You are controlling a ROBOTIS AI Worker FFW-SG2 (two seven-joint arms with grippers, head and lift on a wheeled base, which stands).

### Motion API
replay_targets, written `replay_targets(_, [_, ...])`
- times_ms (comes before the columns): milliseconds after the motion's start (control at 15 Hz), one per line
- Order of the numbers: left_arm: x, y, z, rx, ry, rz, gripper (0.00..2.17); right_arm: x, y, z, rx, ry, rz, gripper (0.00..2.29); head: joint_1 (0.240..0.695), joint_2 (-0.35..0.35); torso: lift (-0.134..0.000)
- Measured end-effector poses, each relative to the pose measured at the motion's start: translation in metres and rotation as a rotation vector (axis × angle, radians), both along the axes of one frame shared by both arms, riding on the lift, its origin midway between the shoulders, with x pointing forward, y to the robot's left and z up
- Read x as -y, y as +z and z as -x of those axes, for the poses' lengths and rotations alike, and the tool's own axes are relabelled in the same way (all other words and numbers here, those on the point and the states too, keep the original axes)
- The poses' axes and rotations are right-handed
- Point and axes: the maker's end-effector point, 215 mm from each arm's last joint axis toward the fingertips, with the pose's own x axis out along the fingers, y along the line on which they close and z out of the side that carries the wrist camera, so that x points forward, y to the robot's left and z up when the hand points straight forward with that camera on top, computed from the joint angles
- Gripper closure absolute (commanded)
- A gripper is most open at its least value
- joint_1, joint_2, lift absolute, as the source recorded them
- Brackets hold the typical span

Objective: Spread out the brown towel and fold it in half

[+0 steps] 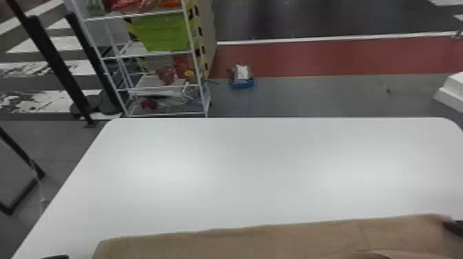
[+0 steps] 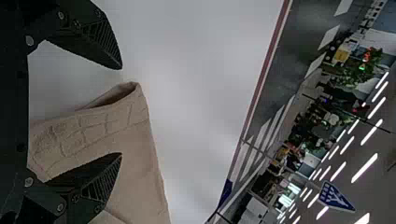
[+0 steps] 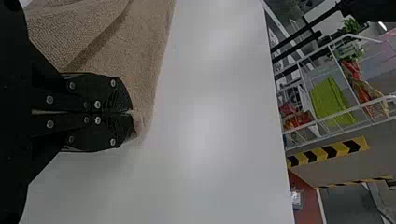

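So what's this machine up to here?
A robot is working on a brown towel laid along the near side of a table. Its right gripper is shut on one corner; its left gripper is open at the other end. The towel has loose folds in it.

Lab/workshop-type hall, prob.: strip lights (image 2: 364, 168), hazard tape (image 3: 329, 152), storage rack (image 1: 134, 49), flr mkgs (image 1: 65, 43).

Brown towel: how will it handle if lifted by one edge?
The brown towel will likely hang floppy, since its fabric bends and overlaps softly. Its coarse, woven-looking surface suggests decent grip rather than slipping. The upper layer may slide out of line, as it looks loosely folded.
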Motion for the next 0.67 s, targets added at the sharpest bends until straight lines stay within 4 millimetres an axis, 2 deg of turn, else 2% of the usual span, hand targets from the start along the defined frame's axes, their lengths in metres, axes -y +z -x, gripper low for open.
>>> replay_targets(200, [0.008, -0.019, -0.001, -0.070, 0.005, -0.041, 0.27, 0.000, 0.000, 0.000, 0.000, 0.000, 0.000, 1.25, 0.695, 0.094, -0.124])
replay_targets(667, [0.013, -0.035, -0.005, -0.126, -0.005, -0.065, 0.35, 0.003, 0.000, 0.003, -0.003, -0.006, -0.003, 1.25, 0.695, 0.082, -0.124])
